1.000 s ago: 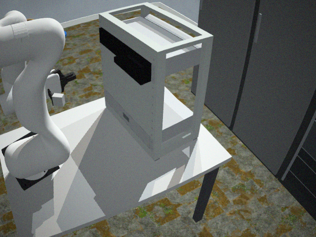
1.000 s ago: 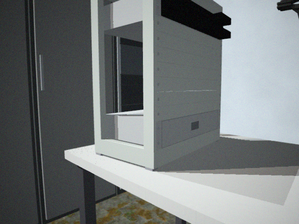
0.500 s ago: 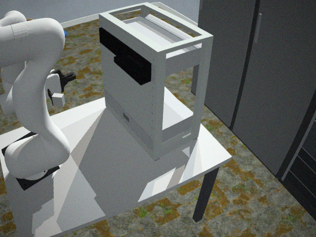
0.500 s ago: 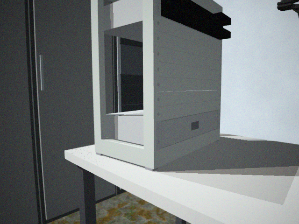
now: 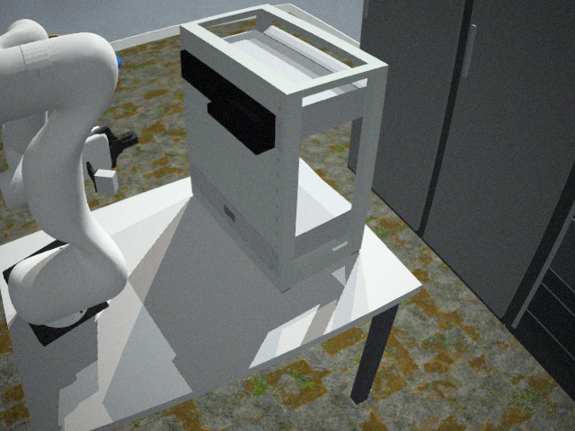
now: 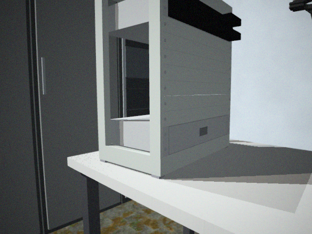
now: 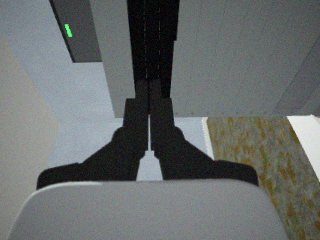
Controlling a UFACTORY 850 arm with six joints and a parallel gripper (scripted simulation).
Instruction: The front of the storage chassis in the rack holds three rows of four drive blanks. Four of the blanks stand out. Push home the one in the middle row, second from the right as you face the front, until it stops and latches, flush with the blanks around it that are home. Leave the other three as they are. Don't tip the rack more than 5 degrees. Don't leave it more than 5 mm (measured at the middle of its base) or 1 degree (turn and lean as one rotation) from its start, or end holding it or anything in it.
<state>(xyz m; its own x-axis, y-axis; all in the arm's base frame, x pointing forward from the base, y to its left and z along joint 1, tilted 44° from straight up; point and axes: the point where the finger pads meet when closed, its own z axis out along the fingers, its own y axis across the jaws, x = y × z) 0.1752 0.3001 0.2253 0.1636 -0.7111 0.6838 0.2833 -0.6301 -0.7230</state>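
Note:
The white rack [image 5: 287, 139] [image 6: 154, 100] stands on the table [image 5: 208, 301] [image 6: 226, 201]. Near its top sits the black storage chassis [image 5: 204, 78] [image 6: 196, 12] [image 7: 150, 35]. Some black blanks [image 5: 241, 125] [image 6: 233, 35] stand out from the chassis front; I cannot tell the single blanks or rows apart. My gripper [image 5: 134, 137] [image 6: 298, 5] [image 7: 149, 95] is shut and empty. It points at the chassis front from a clear distance, level with the black band. In the wrist view the fingertips line up with the black strip.
A grey panel with a small dark slot [image 5: 228, 212] [image 6: 203, 130] sits low in the rack front. A panel with a green light [image 7: 68, 31] shows in the wrist view. Dark cabinets [image 5: 487, 139] [image 6: 63, 75] stand behind the rack. My arm's base [image 5: 60, 287] sits on the table's left.

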